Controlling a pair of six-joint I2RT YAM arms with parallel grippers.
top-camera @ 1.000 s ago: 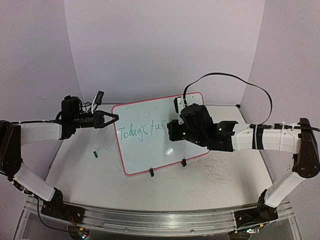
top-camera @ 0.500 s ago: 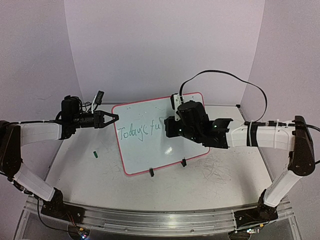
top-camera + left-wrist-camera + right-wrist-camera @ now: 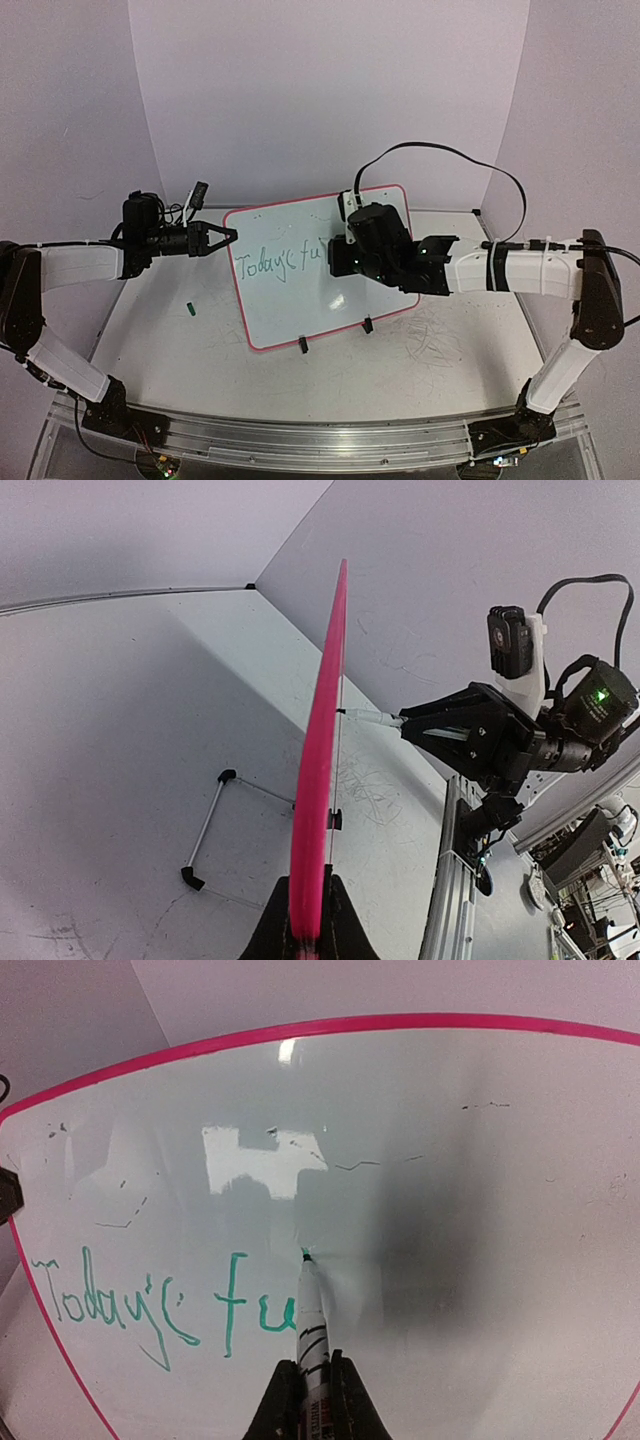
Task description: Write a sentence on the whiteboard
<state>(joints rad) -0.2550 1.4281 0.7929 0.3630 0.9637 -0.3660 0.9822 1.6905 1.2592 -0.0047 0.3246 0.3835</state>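
The whiteboard (image 3: 290,305) stands tilted on the table, framed in red-pink. My left gripper (image 3: 232,236) is shut on its upper left edge; in the left wrist view the frame (image 3: 320,740) runs edge-on out of the jaws of the left gripper (image 3: 308,925). The sentence (image 3: 275,263) reads "Today's fu" in green (image 3: 150,1305). My right gripper (image 3: 335,255) is shut on a white marker pen (image 3: 310,1325), gripped low in the right wrist view (image 3: 310,1390). The pen's green tip touches the board just right of the "u", above it.
A small green cap (image 3: 188,309) lies on the table left of the board. Two black clip feet (image 3: 302,345) (image 3: 367,324) hold the board's lower edge, and a wire stand (image 3: 205,825) sits behind it. Scribble marks (image 3: 440,340) cover the table at right.
The right arm has moved slightly left, keeping the pen near the "u". The left arm and the board have not moved.
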